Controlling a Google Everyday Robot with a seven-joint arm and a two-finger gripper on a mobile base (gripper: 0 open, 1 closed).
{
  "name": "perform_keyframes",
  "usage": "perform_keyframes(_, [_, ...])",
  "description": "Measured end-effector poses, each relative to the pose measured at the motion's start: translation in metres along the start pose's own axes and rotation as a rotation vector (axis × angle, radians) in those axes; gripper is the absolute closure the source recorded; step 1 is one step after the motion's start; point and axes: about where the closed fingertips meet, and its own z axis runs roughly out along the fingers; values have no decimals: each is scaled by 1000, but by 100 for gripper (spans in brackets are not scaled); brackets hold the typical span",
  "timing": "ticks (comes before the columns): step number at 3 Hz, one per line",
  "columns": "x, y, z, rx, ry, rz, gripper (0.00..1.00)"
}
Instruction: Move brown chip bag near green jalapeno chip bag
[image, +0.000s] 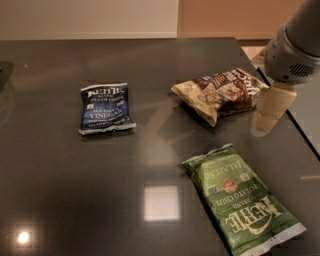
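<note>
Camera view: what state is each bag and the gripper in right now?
Crinkled brown chip bag: lying puffy on the dark table, not lifted.
Long flat green jalapeno chip bag: lying flat, front right, apart from the brown one.
Small blue Kettle vinegar bag: lying flat, left, alone.
Gripper: open, well above the table near the brown bag's right end; contact unclear.

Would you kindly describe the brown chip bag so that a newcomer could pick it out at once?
On the dark table, look toward the far right, near the gripper. The brown chip bag lies there, puffy with tan ends, unlike the flat blue bag and the long green jalapeno chip bag in front.
</note>
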Motion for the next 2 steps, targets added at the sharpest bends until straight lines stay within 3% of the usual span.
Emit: perform_keyframes(2, [-11, -51, 51, -25, -65, -4, 0])
